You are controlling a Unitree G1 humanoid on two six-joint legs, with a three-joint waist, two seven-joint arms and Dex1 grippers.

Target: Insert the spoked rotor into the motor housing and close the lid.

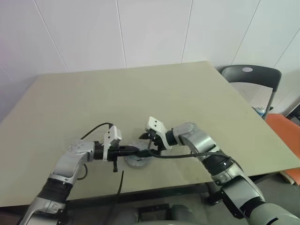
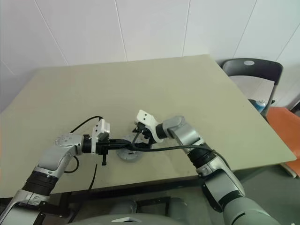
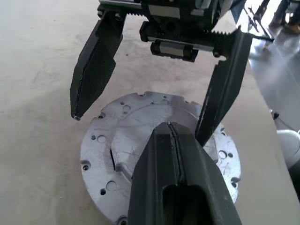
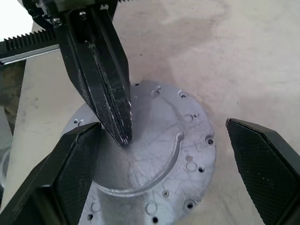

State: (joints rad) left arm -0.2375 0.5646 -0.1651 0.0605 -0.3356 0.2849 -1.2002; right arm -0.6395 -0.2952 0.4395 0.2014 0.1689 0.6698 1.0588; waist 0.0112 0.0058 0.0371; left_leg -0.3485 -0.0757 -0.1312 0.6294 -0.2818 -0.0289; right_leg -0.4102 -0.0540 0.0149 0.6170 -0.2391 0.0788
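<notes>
we see our left gripper (image 4: 123,133) with its two black fingers (image 3: 176,183) pressed flat together, nothing between them, the joined tips resting on or just above the face of the lid (image 3: 136,140); whether they actually touch the metal we cannot tell. our right gripper (image 3: 140,124) stands with its fingers (image 4: 265,164) spread wide, one over the face of the lid and one out beyond it, tips near its rim but apart from it, so it has hold of nothing. the two grippers meet nose to nose over the same disc, the left coming in from the left side and the right from the right, each angled down a little. the lid is a flat grey metal disc with small holes around its border, a curved raised step across its face and fine scratches; it lies flat on the table (image 1: 197,93), close to the table's near edge and a little left of that edge's middle. what lies under the lid we cannot make out. the table top is pale beige. past the table's far right corner stands a dark folding chair (image 1: 253,75), and an orange seat (image 1: 286,129) sits beyond the right edge.
</notes>
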